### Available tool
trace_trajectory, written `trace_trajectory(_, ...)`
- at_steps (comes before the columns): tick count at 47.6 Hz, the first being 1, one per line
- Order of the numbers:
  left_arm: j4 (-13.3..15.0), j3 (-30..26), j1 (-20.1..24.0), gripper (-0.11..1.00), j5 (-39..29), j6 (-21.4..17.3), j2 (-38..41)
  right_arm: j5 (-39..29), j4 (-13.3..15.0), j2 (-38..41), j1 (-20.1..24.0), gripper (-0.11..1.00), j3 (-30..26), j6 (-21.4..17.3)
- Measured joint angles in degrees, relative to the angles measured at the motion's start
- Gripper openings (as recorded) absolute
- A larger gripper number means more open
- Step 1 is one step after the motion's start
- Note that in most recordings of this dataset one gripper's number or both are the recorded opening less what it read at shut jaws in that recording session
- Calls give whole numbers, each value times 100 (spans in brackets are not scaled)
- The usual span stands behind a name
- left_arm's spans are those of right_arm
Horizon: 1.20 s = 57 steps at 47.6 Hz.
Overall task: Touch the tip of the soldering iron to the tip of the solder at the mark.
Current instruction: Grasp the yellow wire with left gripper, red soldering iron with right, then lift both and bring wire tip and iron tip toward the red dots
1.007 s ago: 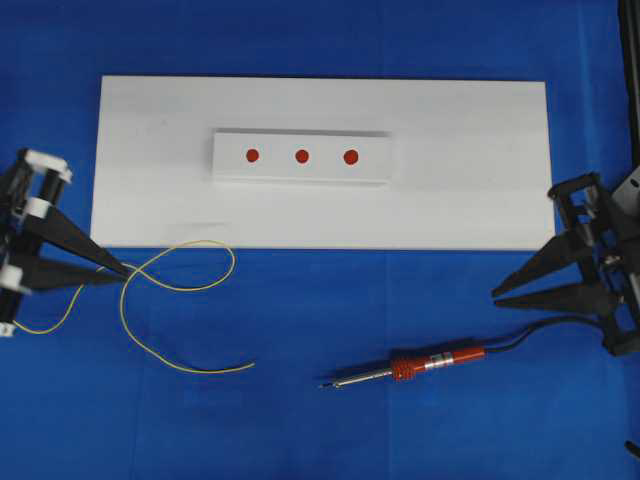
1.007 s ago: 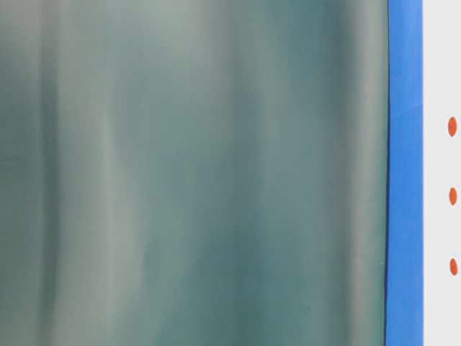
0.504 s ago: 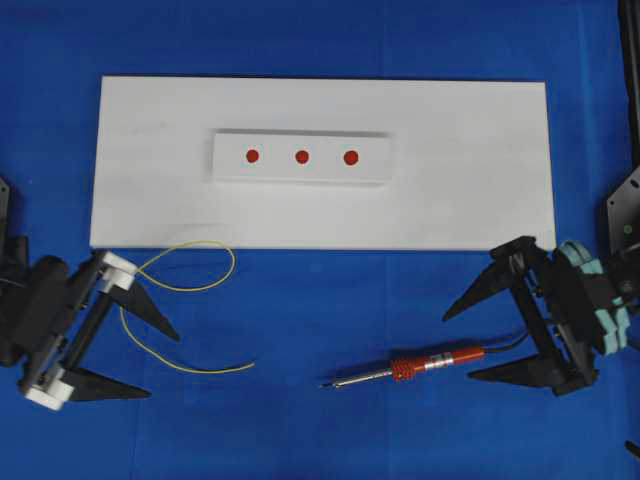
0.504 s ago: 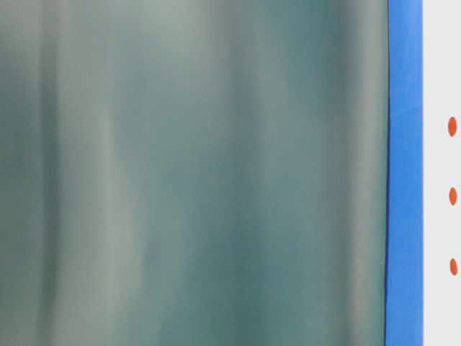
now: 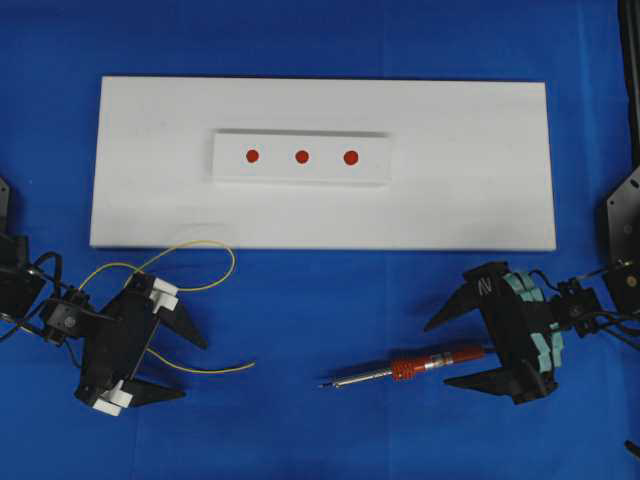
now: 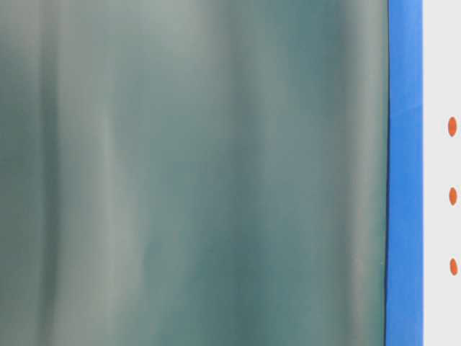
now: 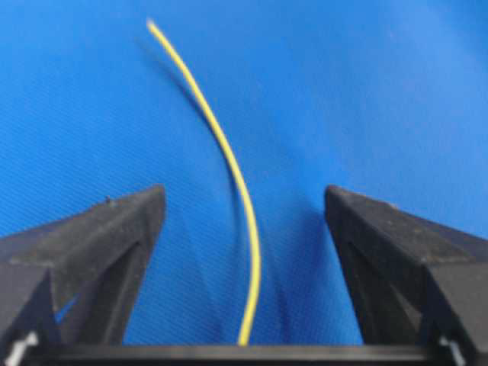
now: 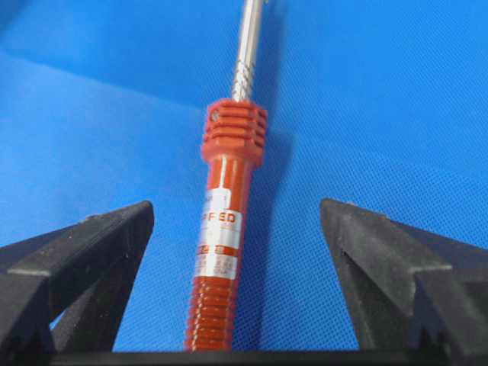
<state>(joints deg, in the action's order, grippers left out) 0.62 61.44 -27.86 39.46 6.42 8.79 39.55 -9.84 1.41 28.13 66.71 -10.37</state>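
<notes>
Yellow solder (image 5: 190,288), orange-red soldering iron (image 5: 420,365), white board (image 5: 470,170) with red dots, blue cloth (image 5: 320,420)

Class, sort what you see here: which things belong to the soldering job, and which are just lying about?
Job:
soldering iron
solder
three red marks on the small white block
left gripper, open
right gripper, open

Lying about:
white board
blue cloth

Both hands (image 5: 190,365) (image 5: 448,352) now spread, lowered

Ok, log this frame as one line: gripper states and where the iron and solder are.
left gripper: open, straddling solder | right gripper: open, straddling iron | both lying on cloth, nothing gripped
</notes>
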Motion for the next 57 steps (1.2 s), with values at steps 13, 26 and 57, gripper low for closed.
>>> trace_trajectory(13,35,-26,18,33,-475,0,35,404,0,624,18,55,-97,9)
trace_trajectory(26,35,-79,44,1,-615,0,35,448,0,1072,53,26,-413,35)
trace_trajectory(57,26,-853,114,1,-2628,18,-1239,-1652,0,-457,-35,7,-598,316)
